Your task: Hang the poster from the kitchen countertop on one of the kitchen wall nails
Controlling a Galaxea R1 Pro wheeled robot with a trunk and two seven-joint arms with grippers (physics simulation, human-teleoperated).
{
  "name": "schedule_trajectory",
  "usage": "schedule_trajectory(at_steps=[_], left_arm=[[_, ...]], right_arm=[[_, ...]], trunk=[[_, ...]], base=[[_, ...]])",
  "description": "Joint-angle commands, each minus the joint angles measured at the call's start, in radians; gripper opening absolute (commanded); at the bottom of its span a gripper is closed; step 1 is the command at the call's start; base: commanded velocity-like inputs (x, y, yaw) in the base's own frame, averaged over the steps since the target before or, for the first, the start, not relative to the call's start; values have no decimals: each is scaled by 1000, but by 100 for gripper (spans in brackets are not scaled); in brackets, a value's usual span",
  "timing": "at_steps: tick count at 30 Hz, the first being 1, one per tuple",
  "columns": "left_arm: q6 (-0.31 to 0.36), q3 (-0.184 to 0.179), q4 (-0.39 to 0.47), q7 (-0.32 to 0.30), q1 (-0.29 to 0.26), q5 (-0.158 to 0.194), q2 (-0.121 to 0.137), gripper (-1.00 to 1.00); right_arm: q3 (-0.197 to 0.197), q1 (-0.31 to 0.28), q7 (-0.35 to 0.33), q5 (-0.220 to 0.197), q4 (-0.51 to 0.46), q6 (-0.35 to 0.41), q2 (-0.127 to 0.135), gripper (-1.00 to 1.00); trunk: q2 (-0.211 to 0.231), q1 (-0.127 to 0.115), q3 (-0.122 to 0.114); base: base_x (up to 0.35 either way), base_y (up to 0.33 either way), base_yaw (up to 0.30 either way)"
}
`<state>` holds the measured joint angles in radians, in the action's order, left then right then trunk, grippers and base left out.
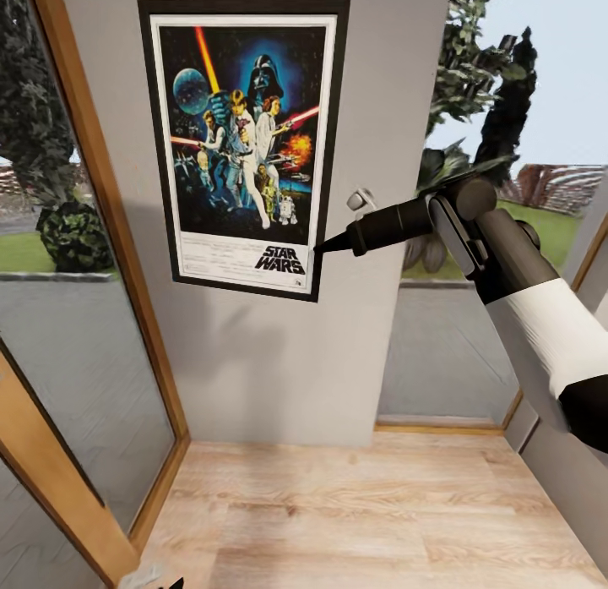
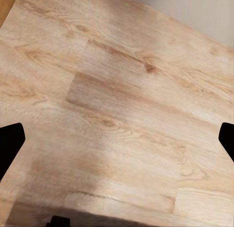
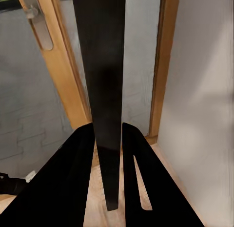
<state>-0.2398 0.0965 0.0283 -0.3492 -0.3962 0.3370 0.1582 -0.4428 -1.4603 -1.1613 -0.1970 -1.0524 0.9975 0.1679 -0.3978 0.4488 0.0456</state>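
The right claw (image 1: 325, 245) is clenched on the right edge of the black-framed Star Wars poster (image 1: 245, 145), holding it in the air in front of the pale grey wall (image 1: 253, 361), probably to seat it on a nail.

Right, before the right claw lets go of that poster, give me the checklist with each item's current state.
1. Poster against the grey wall: not yet, it is held away from the wall.
2. Poster level: not ok, it tilts slightly, lower right corner dipping.
3. Right claw grip: ok, its fingers close on the black frame edge at the poster's lower right.
4. Poster hooked on a nail: not yet, it is still clear of the wall.
5. Left claw out of the way: ok, open, pointing at the wooden floor.
6. Room to pull the right arm back: ok, nothing close beside it.
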Motion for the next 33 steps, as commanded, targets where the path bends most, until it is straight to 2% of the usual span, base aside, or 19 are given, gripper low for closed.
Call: schedule_trajectory(at_steps=[1,23,33], left_arm=[[-1,8,-2,-7,-1,0,0,100],[-1,8,-2,-7,-1,1,0,100],[-1,8,-2,-7,-1,1,1,100]], right_arm=[[-2,-2,0,-5,0,6,1,-100],[-4,-2,0,-5,0,6,1,-100],[-4,-2,0,-5,0,6,1,-100]], trunk=[[-2,1,2],[-2,1,2],[-2,1,2]], base=[[326,0,0],[322,0,0],[57,0,0]])
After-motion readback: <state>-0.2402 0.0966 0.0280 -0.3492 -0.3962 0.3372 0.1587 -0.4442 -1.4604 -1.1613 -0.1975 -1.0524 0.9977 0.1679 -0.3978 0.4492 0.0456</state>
